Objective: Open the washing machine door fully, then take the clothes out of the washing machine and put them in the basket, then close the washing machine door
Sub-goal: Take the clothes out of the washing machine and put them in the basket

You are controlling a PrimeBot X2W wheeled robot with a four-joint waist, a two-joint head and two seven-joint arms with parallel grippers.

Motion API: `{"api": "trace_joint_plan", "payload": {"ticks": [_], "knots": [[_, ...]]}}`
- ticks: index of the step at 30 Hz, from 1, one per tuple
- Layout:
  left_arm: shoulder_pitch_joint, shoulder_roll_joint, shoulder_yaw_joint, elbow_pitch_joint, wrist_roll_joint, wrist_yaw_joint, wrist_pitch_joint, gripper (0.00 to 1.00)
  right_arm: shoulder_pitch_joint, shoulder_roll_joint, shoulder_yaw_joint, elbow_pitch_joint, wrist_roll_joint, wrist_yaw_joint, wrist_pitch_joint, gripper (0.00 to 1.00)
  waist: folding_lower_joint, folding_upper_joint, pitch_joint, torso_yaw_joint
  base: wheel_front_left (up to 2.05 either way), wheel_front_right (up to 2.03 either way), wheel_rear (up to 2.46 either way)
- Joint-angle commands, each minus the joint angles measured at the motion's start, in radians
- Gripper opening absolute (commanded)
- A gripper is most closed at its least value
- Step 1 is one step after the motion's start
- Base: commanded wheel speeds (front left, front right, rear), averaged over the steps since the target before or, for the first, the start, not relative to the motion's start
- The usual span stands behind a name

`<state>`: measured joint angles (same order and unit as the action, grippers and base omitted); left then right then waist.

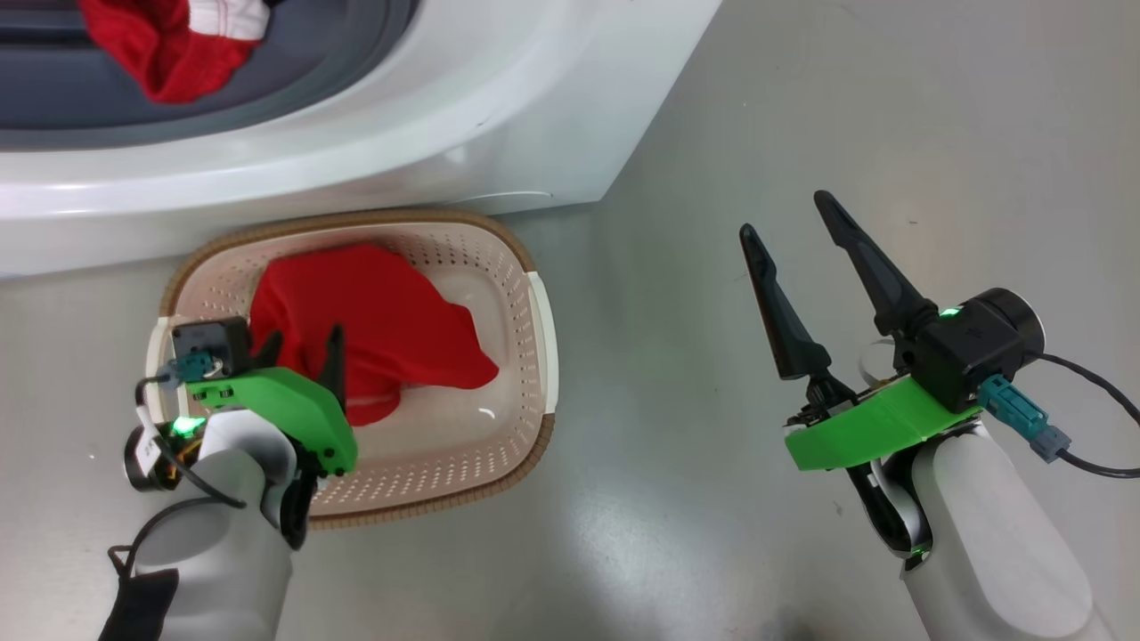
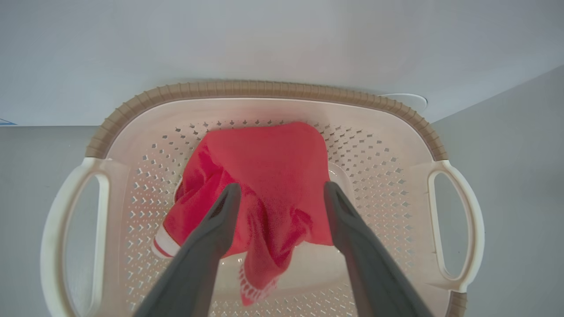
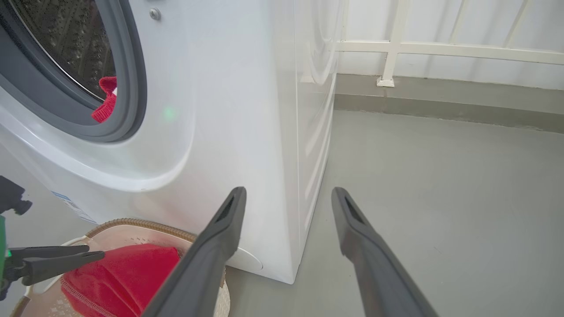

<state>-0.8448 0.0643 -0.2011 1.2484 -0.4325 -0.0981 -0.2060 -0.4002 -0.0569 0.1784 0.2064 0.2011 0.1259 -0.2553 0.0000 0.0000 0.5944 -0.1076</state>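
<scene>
A red garment (image 1: 374, 320) lies heaped in the cream basket (image 1: 525, 356), which stands on the floor against the washing machine (image 1: 499, 116). My left gripper (image 1: 303, 343) hangs over the basket's left half. In the left wrist view it (image 2: 282, 187) is open, its fingers spread over the red garment (image 2: 269, 158). More red and white clothes (image 1: 178, 40) rest on the grey ring of the machine's mouth, also seen in the right wrist view as clothes (image 3: 105, 103). My right gripper (image 1: 784, 215) is open and holds nothing above the floor, right of the basket. The washing machine door is out of view.
Grey floor (image 1: 712, 499) spreads to the right of the basket and the machine. Behind the machine's right side runs a white railing (image 3: 440, 46) above a low kerb. A cable (image 1: 1095, 392) trails from my right wrist.
</scene>
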Motion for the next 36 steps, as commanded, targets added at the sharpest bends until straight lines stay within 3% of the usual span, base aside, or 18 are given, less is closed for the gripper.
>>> {"api": "trace_joint_plan", "payload": {"ticks": [1,11,36], "knots": [[0.001,0.026,0.013,-0.002,0.001,-0.006,-0.016,1.0,-0.002,0.007,0.017,-0.02,0.013,0.005,-0.006,1.0,0.0,0.0,-0.006,0.004,0.0,0.0,0.0],[0.026,0.017,0.015,-0.053,-0.002,-0.01,-0.054,1.0,0.007,0.007,0.008,-0.004,0.005,0.005,-0.006,1.0,0.0,0.0,-0.074,0.036,0.0,0.0,0.0],[0.395,0.01,0.195,-0.666,0.112,0.006,-0.056,1.0,0.09,0.007,-0.022,0.037,-0.028,0.005,-0.006,1.0,0.0,0.0,-0.336,0.078,0.0,0.0,0.0]]}}
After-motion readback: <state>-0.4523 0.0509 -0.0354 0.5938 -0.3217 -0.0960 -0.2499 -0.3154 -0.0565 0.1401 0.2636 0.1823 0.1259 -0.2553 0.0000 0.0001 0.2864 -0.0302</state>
